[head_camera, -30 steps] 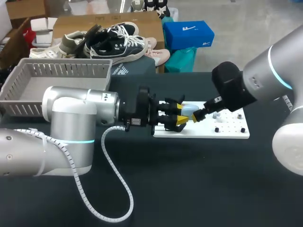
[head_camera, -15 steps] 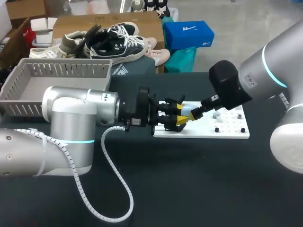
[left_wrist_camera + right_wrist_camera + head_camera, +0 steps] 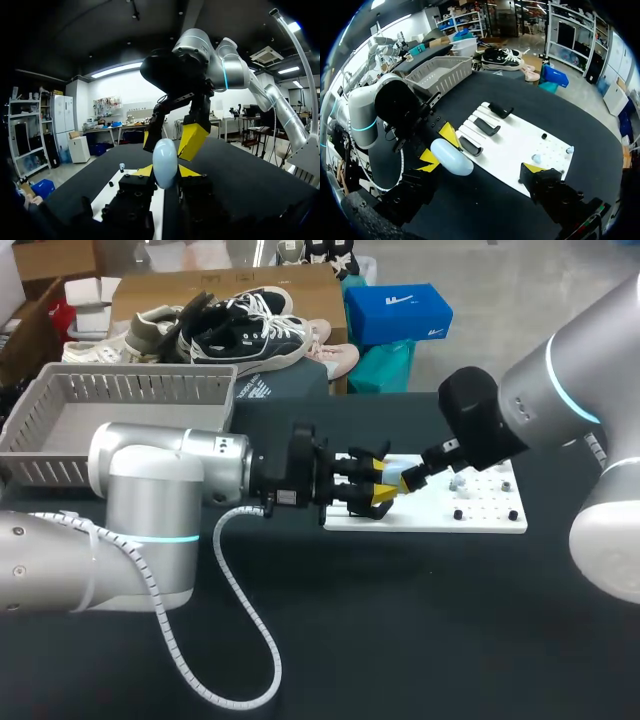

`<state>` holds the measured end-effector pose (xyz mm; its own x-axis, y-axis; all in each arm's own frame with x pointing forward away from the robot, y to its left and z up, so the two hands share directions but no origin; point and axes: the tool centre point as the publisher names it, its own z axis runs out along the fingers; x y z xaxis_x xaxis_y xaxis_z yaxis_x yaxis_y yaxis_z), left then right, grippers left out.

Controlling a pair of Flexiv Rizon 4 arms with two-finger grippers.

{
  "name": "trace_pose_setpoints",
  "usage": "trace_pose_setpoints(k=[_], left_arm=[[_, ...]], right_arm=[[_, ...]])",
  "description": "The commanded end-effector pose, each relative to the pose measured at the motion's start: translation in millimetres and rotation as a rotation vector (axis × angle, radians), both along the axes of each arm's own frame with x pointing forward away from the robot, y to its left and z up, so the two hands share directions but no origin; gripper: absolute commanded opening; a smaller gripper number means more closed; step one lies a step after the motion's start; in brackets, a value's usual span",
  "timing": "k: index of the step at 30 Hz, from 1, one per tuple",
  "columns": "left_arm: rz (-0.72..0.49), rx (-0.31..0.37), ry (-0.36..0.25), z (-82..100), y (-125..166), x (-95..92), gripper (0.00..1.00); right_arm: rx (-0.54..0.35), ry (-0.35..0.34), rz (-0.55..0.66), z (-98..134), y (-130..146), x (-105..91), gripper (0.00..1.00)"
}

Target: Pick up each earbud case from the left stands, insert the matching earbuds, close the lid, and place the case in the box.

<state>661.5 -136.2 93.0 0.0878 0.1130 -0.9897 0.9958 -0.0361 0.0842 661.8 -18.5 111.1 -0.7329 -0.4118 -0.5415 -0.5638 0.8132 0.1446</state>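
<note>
**Case pinched in my left gripper, right gripper open around it**

The black table [image 3: 400, 620] fills most of my head view. My left arm [image 3: 160, 475] comes in low across it. My right arm [image 3: 560, 390] comes down from the far right corner. The two meet near the middle.

A grey slatted basket [image 3: 130, 388] sits at the table's back left, well apart from both grippers. A flat white board [image 3: 480, 522] lies right of centre. In the right wrist view it carries three black stands [image 3: 485, 126] at the end nearer my left arm.

The left gripper [image 3: 378, 487] is clamped on the pale blue earbud case [image 3: 165, 162], a yellow tip on each side. It holds the case above the stand end of the board, clear of the stands.

The right gripper [image 3: 172, 141] is spread wide. Its fingers straddle the case's far end, and only one yellow tip is close to the case [image 3: 451, 156].

Two small pale earbuds [image 3: 536, 158] stand at the board's other end, among small black pegs [image 3: 543, 135]. They are too small for me to make out further.
</note>
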Motion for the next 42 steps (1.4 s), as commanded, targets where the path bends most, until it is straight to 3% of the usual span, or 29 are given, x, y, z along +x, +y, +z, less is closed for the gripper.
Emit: trace_pose_setpoints(k=[1,12,21,29,33,37,42], left_arm=[[0.003,-0.002,-0.002,-0.5,0,-2.4,0.00],[0.003,-0.002,-0.002,-0.5,0,-2.4,0.00],[0.003,-0.002,-0.002,-0.5,0,-2.4,0.00],[0.003,-0.002,-0.002,-0.5,0,-2.4,0.00],[0.003,-0.002,-0.002,-0.5,0,-2.4,0.00],[0.003,-0.002,-0.002,-0.5,0,-2.4,0.00],[0.003,-0.002,-0.002,-0.5,0,-2.4,0.00]], right_arm=[[-0.010,-0.011,-0.017,2,2,1.1,1.00],[0.012,-0.013,-0.025,12,1,6.9,1.00],[-0.027,-0.074,-0.029,31,-5,17.0,1.00],[-0.121,-0.132,-0.125,51,-51,26.5,1.00],[-0.210,-0.158,-0.168,56,-72,33.2,1.00],[-0.322,-0.167,-0.210,52,-90,42.8,1.00],[-0.461,-0.141,-0.232,30,-105,54.8,1.00]])
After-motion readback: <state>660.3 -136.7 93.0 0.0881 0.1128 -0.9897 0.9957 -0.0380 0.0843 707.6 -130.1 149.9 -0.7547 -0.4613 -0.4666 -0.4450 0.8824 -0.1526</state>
